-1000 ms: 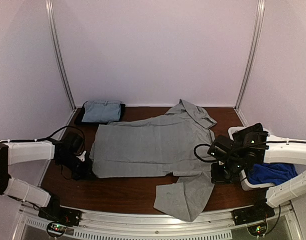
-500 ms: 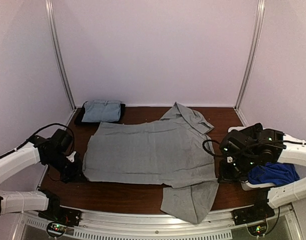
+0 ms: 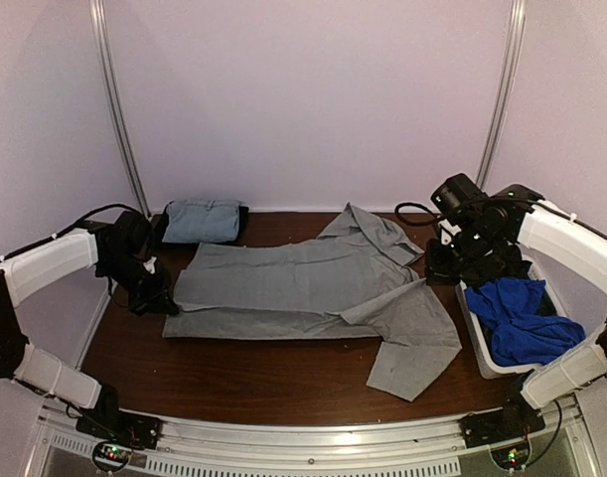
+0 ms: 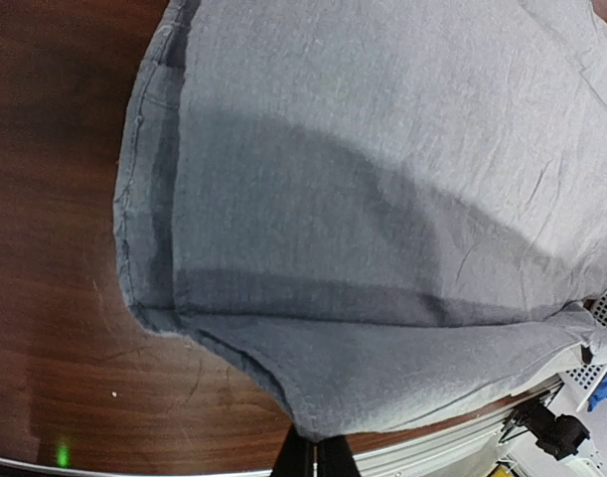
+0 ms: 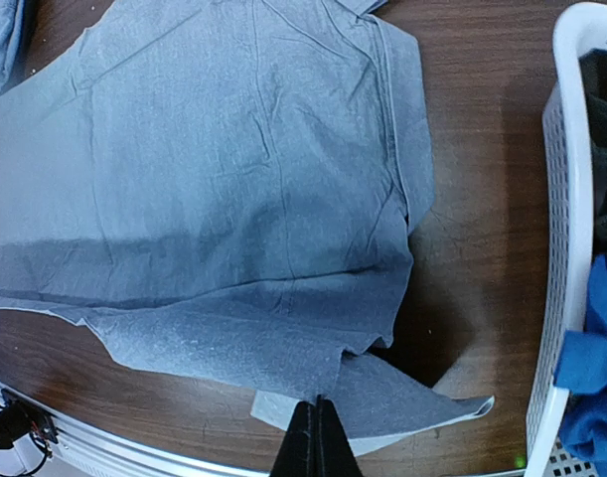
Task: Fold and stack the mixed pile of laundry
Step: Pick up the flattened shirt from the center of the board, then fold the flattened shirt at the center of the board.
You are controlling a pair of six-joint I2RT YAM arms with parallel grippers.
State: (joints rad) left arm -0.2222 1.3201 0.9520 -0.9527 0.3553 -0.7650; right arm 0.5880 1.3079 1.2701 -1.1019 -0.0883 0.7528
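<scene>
A light grey shirt [image 3: 303, 283] lies spread across the brown table [image 3: 253, 373], one sleeve trailing toward the front right. My left gripper [image 3: 160, 298] is shut on the shirt's left edge, and in the left wrist view the gripper [image 4: 316, 444] pinches a raised fold of the shirt [image 4: 382, 199]. My right gripper [image 3: 438, 272] is shut on the right side, lifted above the table. In the right wrist view the gripper [image 5: 318, 407] pinches the shirt [image 5: 233, 179]. A royal-blue piece [image 3: 517, 323] and a dark piece [image 5: 606, 169] lie in the bin.
A white plastic bin [image 3: 479, 343] stands at the right edge, close under the right arm. A folded light grey-blue garment [image 3: 202, 220] sits on a dark piece at the back left corner. Metal frame posts [image 3: 119, 109] rise at both back corners.
Both grippers have risen and moved toward the back, carrying the shirt's near edge with them. The loose sleeve has slid to the right.
</scene>
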